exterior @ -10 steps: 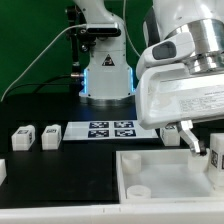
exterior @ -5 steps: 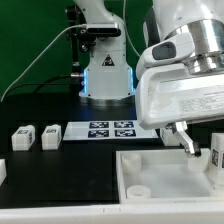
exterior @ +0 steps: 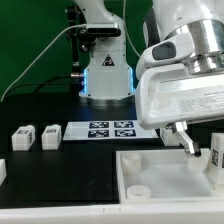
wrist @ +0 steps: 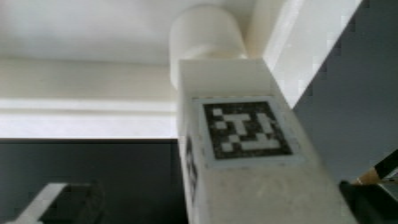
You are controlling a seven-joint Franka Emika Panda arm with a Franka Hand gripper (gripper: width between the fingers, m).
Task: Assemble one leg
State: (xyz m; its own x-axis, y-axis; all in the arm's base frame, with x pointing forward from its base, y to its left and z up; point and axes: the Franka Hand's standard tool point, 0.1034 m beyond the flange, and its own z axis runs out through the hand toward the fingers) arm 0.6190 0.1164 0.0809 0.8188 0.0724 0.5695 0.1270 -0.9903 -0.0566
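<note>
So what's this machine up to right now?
A robot arm is putting together a small piece of furniture. Its fingers stand open around one white tagged leg, at the near right corner of the big white tray-like piece; whether the leg is already attached there is hard to tell. Two more legs wait on the black table at the exterior view's left, beside the marker board.
</note>
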